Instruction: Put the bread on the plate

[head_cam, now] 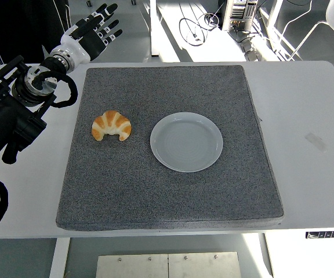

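Note:
A golden croissant point(111, 125) lies on the grey mat point(173, 191), left of centre. An empty white plate point(186, 142) sits on the mat just right of the croissant, a small gap between them. My left hand point(95, 30) is raised at the far left corner of the table, beyond the mat's back left corner, fingers spread and holding nothing. It is well behind the croissant. The right arm does not show.
The white table point(312, 116) extends right of the mat. My left arm's black body point(7, 116) fills the left edge. Cables and chair legs lie on the floor beyond the table's far edge.

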Available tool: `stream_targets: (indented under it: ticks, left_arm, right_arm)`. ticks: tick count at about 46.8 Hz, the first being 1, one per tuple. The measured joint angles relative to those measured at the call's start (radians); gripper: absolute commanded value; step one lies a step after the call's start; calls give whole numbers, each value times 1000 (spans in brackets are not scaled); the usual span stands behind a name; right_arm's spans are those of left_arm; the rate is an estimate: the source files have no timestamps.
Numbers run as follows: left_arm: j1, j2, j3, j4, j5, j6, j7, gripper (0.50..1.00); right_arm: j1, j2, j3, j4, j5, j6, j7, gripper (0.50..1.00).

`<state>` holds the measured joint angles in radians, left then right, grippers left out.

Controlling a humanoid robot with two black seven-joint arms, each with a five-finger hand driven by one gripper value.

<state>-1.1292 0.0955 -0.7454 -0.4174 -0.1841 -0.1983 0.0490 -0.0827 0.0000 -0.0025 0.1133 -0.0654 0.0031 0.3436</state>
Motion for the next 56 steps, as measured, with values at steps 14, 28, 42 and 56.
stream_targets:
  ticks: [14, 28, 42, 56]
  left_arm:
    - [6, 31, 68, -26, 4, -3, -5, 984]
    - [2, 198, 255, -231, 5, -13, 9, 984]
    - [-63, 313, 473, -329, 62, -135, 279, 984]
    - [-65, 357, 465, -328, 110, -151, 363, 984]
  right_arm:
    - [0, 0, -1, 1, 1, 1, 0, 1000]
    - [0, 0, -1, 1, 1, 1, 0, 1000]
    - [0, 0, -1, 1, 1, 1, 0, 1000]
    - [0, 0, 0, 14, 1, 5, 0, 1000]
